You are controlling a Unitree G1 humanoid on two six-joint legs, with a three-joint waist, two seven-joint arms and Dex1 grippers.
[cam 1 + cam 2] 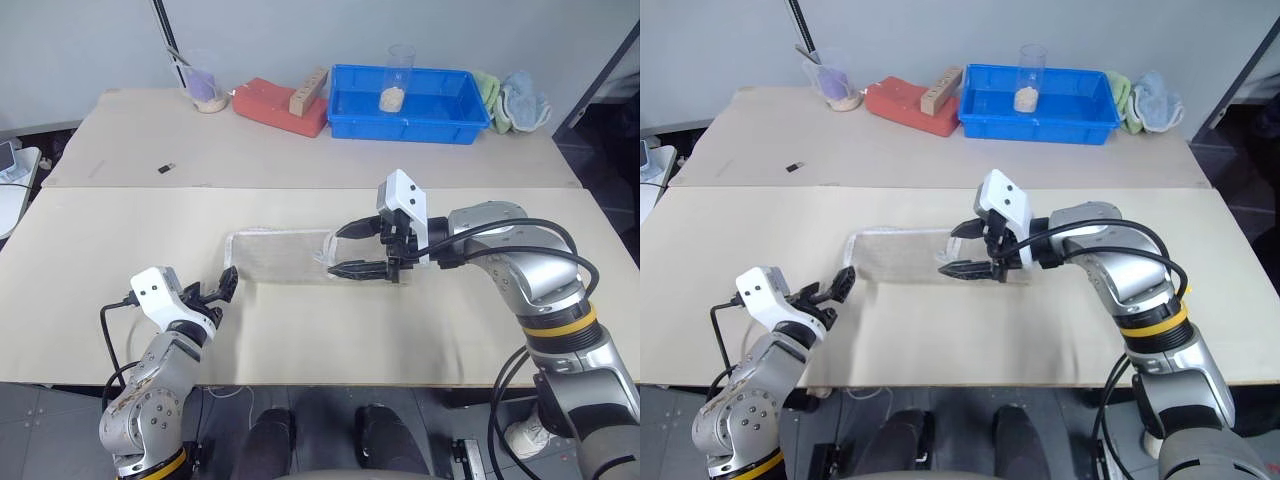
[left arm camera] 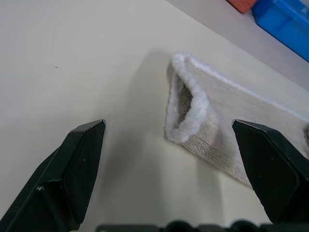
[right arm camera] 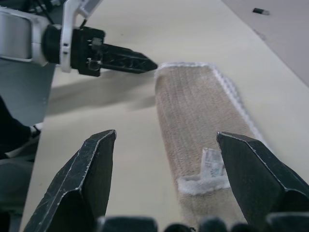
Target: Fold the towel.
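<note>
Towel (image 1: 280,257): beige-grey terry, white edging, folded into a narrow strip, flat on the cream tabletop (image 1: 120,230), roughly mid-tabletop, long axis left to right. Left end of towel bulges open at the fold, edging curled into a small loop-shaped mouth, seen in the left wrist view. Small white label and white stitched patch (image 3: 211,166) near the towel's right end.

Left tool (image 1: 222,287): released, fingers spread wide, nothing between them. Just off the towel's left end, low over the tabletop, not touching the cloth. One finger tip (image 3: 140,62) close beside the towel's left corner in the right wrist view.

Right tool (image 1: 350,250): released, fingers parted, empty. Above the towel's right end, pointing leftward along the strip; contact with the cloth cannot be told.

Beyond the towel, far side of the tabletop: blue bin (image 1: 440,125) with a clear cup (image 1: 397,78) standing in it; red block (image 1: 280,108) left of the bin with a wooden block (image 1: 308,91) lying on it; clear cup with purple contents (image 1: 205,85) left of the red block. Green cloth (image 1: 488,88) and light-blue cloth (image 1: 522,100) right of the bin. Small dark object (image 1: 167,167) on the tabletop, well left of and beyond the towel.
</note>
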